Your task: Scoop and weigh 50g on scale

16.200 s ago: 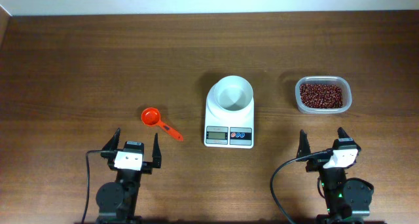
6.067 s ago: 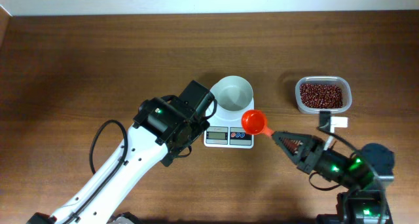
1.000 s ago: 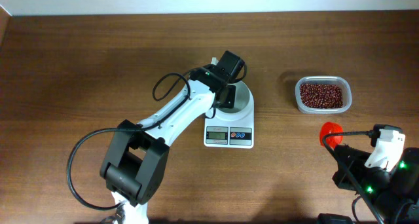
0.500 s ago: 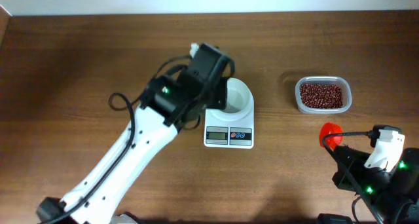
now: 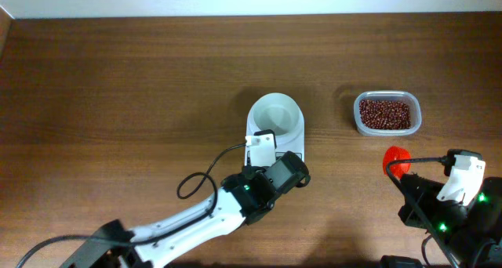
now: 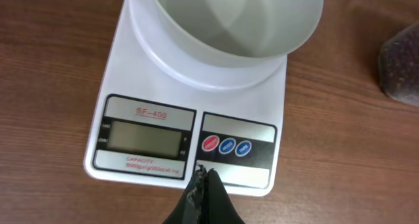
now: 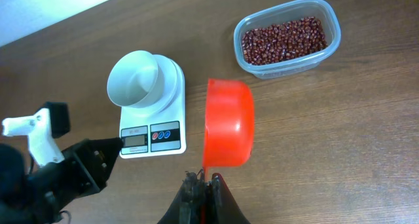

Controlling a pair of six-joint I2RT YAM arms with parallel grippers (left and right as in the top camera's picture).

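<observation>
Worktop: brown wood grain, matt. Scale: smooth white plastic, slight gloss; bowl likewise. Scoop: glossy orange-red plastic. Tub: clear plastic; beans smooth, dull sheen

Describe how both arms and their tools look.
The left arm has white links, black joints and a looping black cable. The right arm is black with green lights, a black cable and a white wrist block. The left tool and right tool have black, tapering fingers.
</observation>
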